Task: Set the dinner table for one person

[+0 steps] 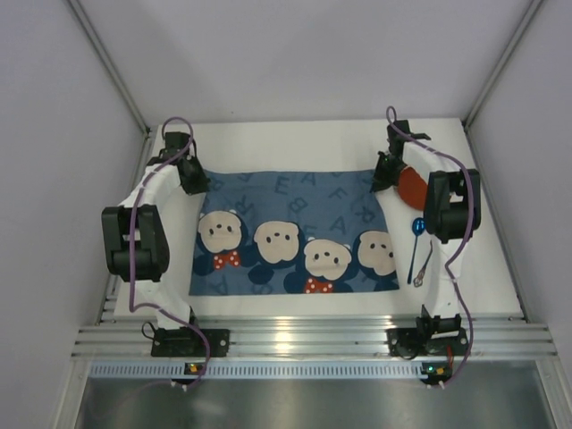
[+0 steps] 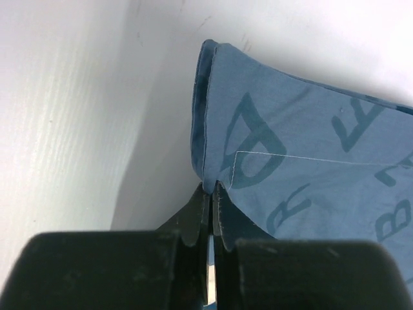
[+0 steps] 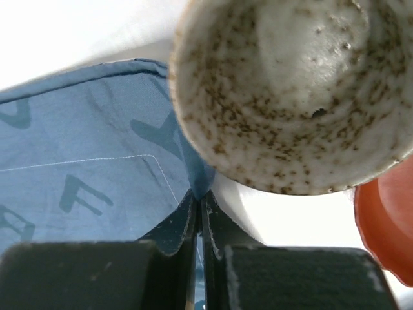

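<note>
A blue mouse-printed placemat point(image 1: 295, 232) lies spread on the white dinner table point(image 1: 295, 143). My left gripper point(image 1: 192, 181) is shut on the placemat's far left corner point(image 2: 210, 184). My right gripper point(image 1: 384, 176) is shut on the far right corner point(image 3: 200, 187). A speckled cream cup point(image 3: 297, 90) sits right beside the right gripper, and an orange plate point(image 1: 412, 187) lies just beyond it. A blue-handled spoon point(image 1: 416, 246) lies to the right of the placemat under the right arm.
Grey enclosure walls point(image 1: 54, 134) stand close on the left, right and back. An aluminium rail point(image 1: 295, 340) runs along the near edge with both arm bases on it.
</note>
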